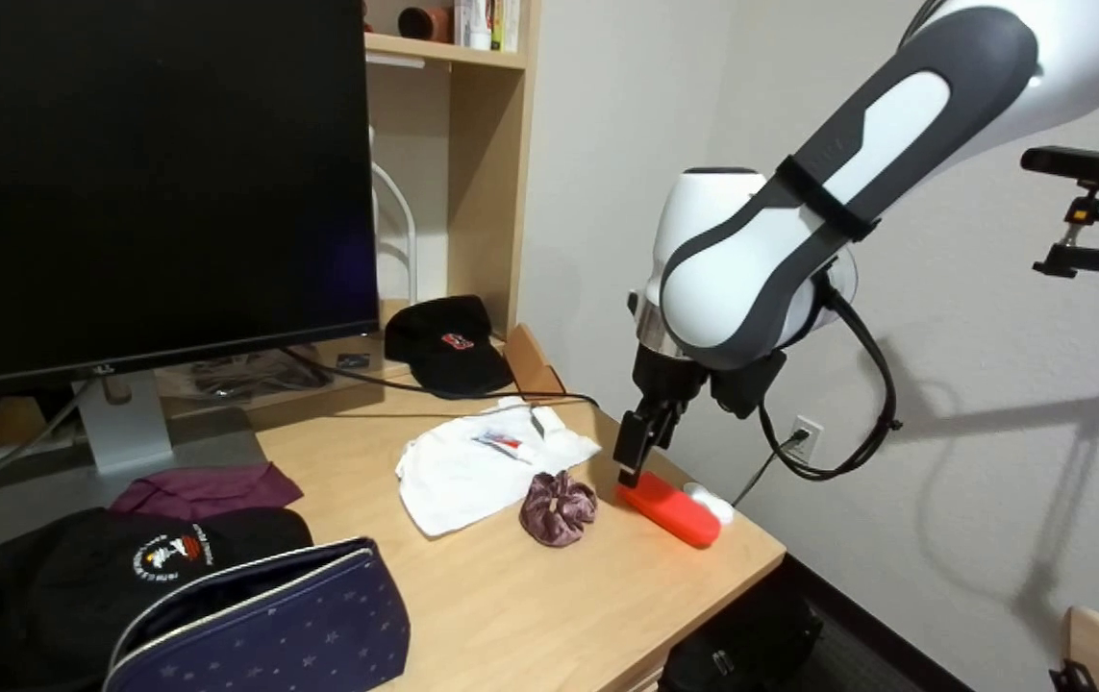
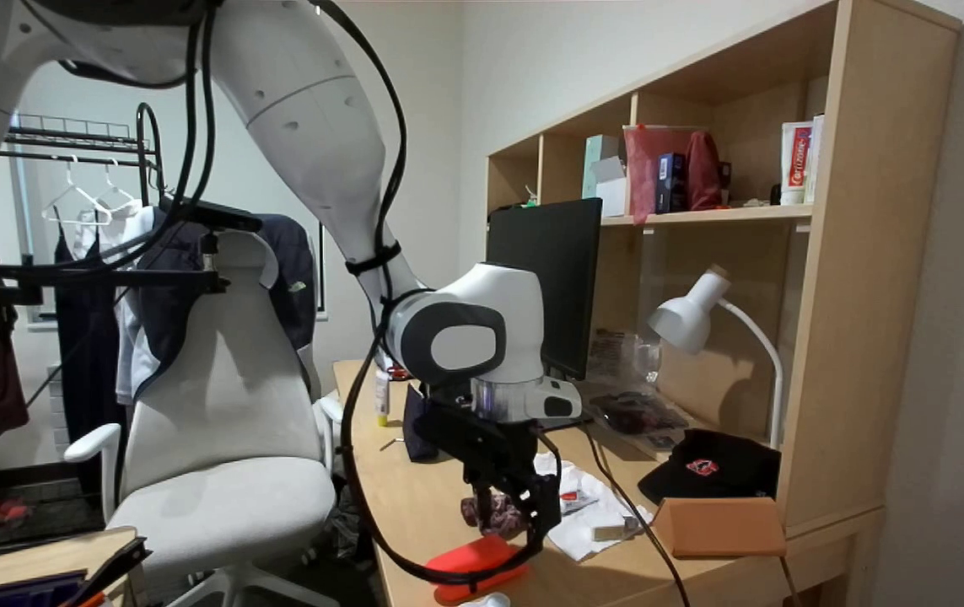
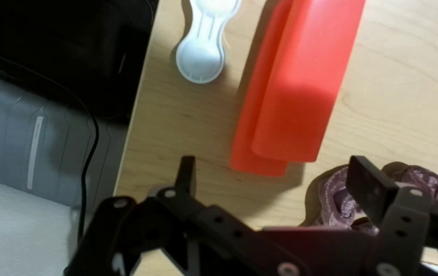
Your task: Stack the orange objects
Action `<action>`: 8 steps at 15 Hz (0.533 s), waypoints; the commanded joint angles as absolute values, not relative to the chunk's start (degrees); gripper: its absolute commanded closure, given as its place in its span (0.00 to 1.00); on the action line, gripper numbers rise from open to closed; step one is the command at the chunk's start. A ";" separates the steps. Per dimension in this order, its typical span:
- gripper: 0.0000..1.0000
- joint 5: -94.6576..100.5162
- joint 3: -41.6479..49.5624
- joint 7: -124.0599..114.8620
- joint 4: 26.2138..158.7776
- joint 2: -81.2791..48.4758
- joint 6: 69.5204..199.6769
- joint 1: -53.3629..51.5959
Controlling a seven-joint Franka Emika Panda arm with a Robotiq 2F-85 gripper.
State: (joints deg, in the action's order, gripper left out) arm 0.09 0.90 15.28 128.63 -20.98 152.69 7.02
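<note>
The upper flat, oblong red-orange block (image 3: pixel 303 88) rests lengthwise on its matching lower block (image 3: pixel 250 126), nearly parallel but shifted a little, so a strip of the lower one shows along one side and end. Both lie by the edge of the pale wooden table (image 1: pixel 511 596), and broad face on broad face probably keeps the upper one steady despite the offset. The black two-fingered pincer (image 3: pixel 272 166) is spread wide and grips nothing; in the wrist view its sides flank the blocks' nearest end, clear of it, a stance that would suit either leaving without a knock or nudging the upper block straighter. It stands a little above the table. One side partly hides the crumpled mauve velvet scrunchie (image 1: pixel 559 529), so a sideways move could catch that. A white plastic piece with rounded ends (image 3: pixel 201 57) lies between the blocks and the table's edge. The stacking looks essentially done, alignment aside
</note>
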 commanded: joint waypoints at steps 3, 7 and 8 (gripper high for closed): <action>0.00 -7.61 -0.57 17.14 139.13 -9.44 151.84 10.33; 0.00 -16.00 0.12 22.36 143.32 -2.16 146.19 10.74; 0.00 -17.87 0.85 23.99 143.77 -0.32 143.63 10.59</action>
State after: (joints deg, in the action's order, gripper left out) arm -12.36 0.62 18.84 140.06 -7.16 148.59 9.75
